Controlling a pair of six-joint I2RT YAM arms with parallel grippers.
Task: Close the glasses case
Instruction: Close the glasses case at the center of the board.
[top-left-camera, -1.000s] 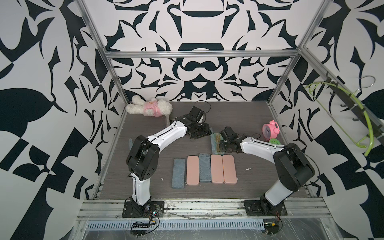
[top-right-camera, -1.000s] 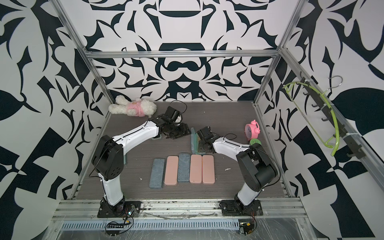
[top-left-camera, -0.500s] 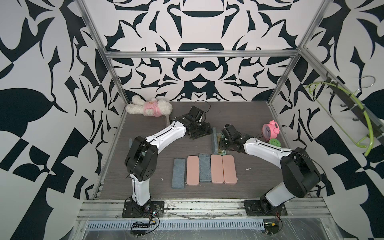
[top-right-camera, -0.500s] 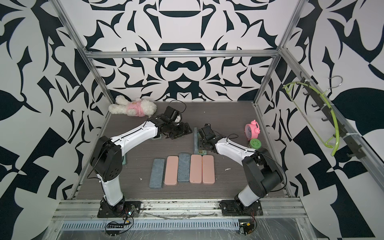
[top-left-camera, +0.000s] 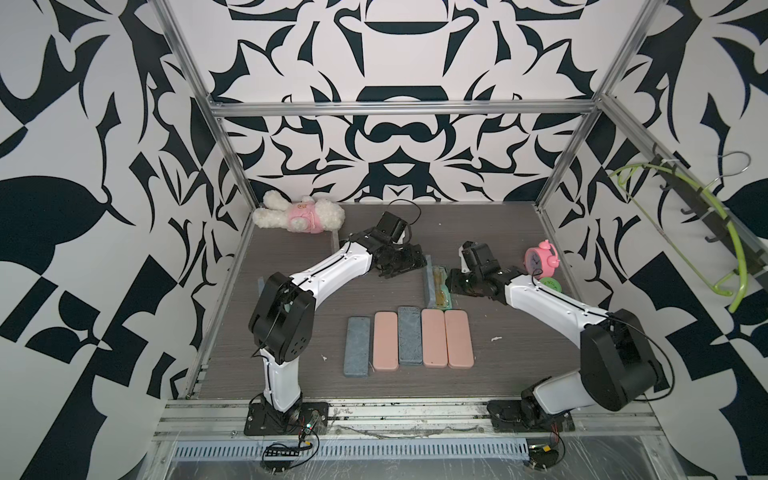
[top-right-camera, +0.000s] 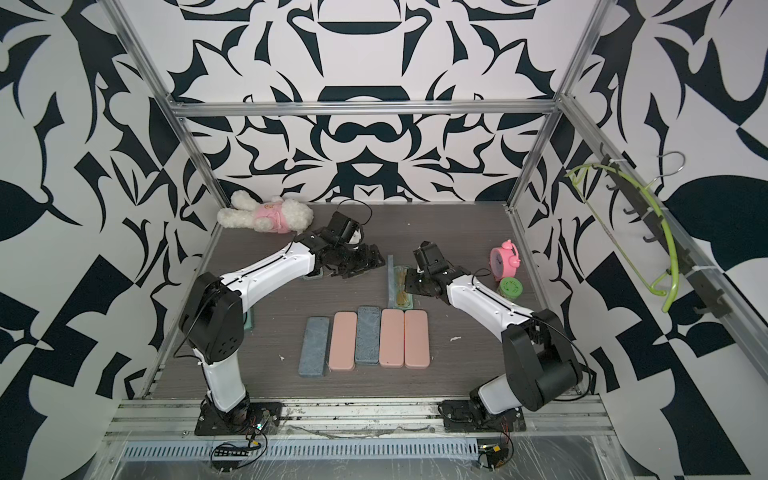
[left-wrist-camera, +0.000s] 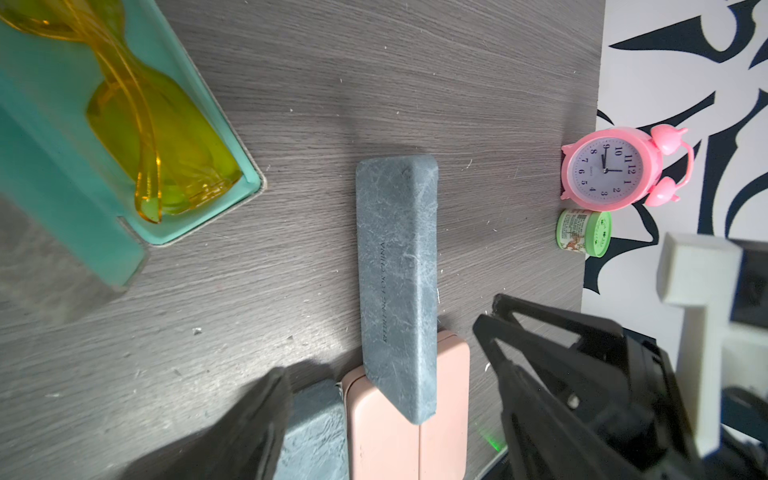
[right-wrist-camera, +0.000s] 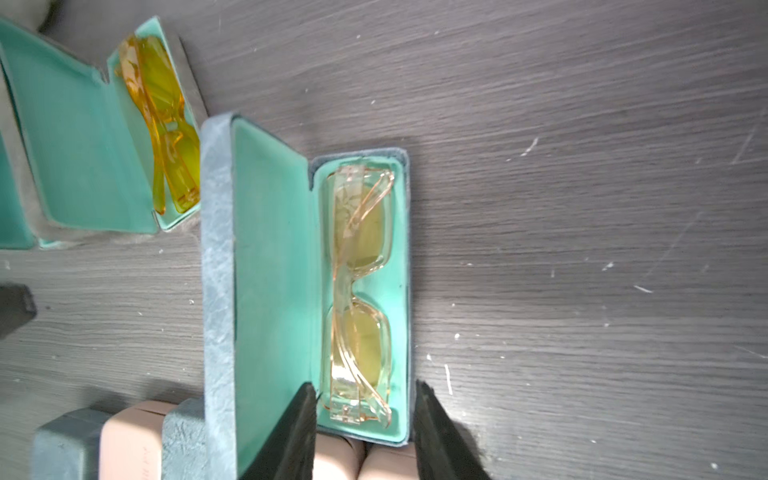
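The glasses case (right-wrist-camera: 365, 291) lies open on the wooden table, blue-grey outside and teal inside. Pale yellow glasses (right-wrist-camera: 359, 299) rest in its tray, and its lid (right-wrist-camera: 249, 270) stands upright along one long side. My right gripper (right-wrist-camera: 363, 386) is open, its black fingers (right-wrist-camera: 436, 428) straddling the tray's near end. In both top views the case (top-left-camera: 437, 286) (top-right-camera: 400, 286) sits just left of the right gripper (top-left-camera: 452, 283) (top-right-camera: 409, 282). My left gripper (left-wrist-camera: 382, 347) (top-left-camera: 405, 262) is open wide and holds nothing, a short way from the lid's outer face (left-wrist-camera: 397, 270).
A second open case (left-wrist-camera: 104, 145) (right-wrist-camera: 104, 145) holds orange glasses beside the left gripper. A row of closed pink and grey cases (top-left-camera: 409, 338) (top-right-camera: 365, 340) lies in front. A pink clock (top-left-camera: 540, 262) and green jar (top-left-camera: 550, 286) stand at the right, a plush toy (top-left-camera: 299, 216) at the back left.
My right gripper's jaws have gone from shut to apart around the case's end. The left gripper has spread wider. The left arm has barely shifted, but the right arm has moved to the right.
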